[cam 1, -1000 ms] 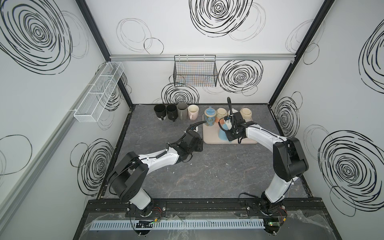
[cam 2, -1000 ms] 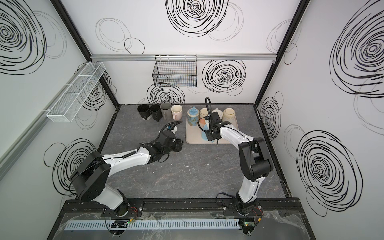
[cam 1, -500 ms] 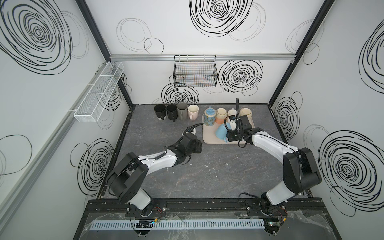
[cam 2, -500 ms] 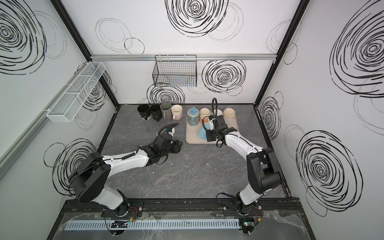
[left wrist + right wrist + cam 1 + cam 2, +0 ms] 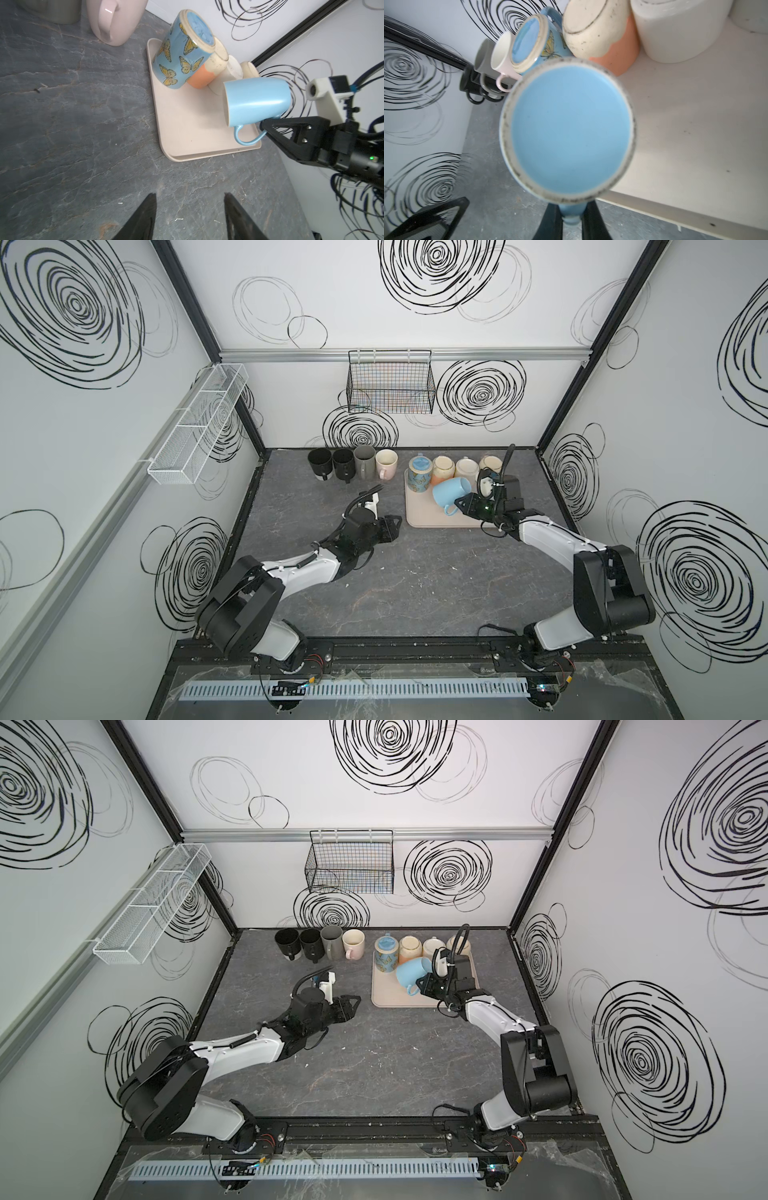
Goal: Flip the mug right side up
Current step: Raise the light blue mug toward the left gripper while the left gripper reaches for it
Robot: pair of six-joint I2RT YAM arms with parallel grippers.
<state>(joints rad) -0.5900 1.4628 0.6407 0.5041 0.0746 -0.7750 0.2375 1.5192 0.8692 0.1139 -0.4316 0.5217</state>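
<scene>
1. Your light blue mug (image 5: pixel 451 492) is held in the air over the tray (image 5: pixel 428 516), above its middle and left part. It lies on its side, with its mouth turned away from the gripper and its base facing the right wrist camera.
2. The right gripper (image 5: pixel 262 124) is clamped on the mug's handle (image 5: pixel 247 137), which hangs beneath the body (the right wrist view shows the handle pinched between the two fingers).
3. Four more mugs stand upside down in a row along the tray's far edge: a butterfly mug (image 5: pixel 419 475), an orange-and-cream mug (image 5: pixel 443 467), a white mug (image 5: pixel 466 468) and a cream mug (image 5: pixel 490 462). The tray's near half is bare.
4. To the left of the tray's far corner, four mugs stand on the table with their mouths up: two black mugs (image 5: pixel 320 462), a grey mug (image 5: pixel 364 458) and a pink mug (image 5: pixel 386 462).
5. Your left gripper (image 5: pixel 189 195) sits low over the table just off the tray's near-left corner, jaws apart and holding nothing.
</scene>
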